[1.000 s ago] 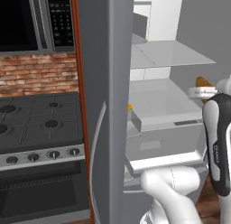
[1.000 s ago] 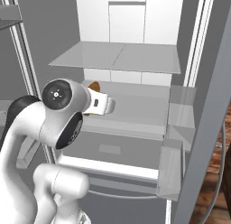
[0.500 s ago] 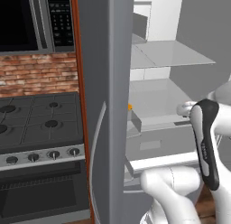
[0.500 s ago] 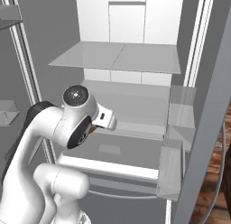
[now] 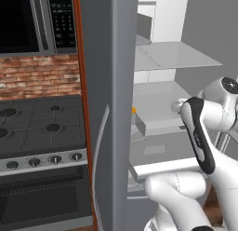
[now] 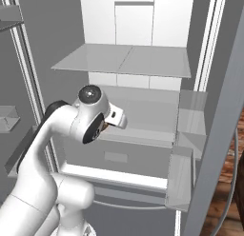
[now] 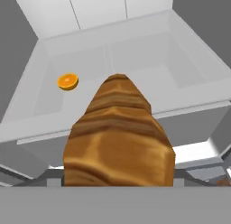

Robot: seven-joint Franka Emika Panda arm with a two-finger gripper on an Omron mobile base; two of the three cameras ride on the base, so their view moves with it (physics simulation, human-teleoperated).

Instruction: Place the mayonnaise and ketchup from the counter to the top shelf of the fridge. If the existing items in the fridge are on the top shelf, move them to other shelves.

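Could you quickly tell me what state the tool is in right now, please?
Tool: closed on the bread roll, held over a fridge shelf.

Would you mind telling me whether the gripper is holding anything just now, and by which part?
Yes: in the hand view the gripper carries the brown bread roll, gripped at its near end, with the rest pointing out over the fridge shelf. The fingertips themselves show at either side of it.

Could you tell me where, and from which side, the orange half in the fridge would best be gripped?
Grip it across its round rim, jaws on opposite sides, coming down at a slant through the open front. The orange half lies low and flat on the shelf, seemingly cut face up, so only its sides offer purchase. The roll now held would probably have to be set down first.
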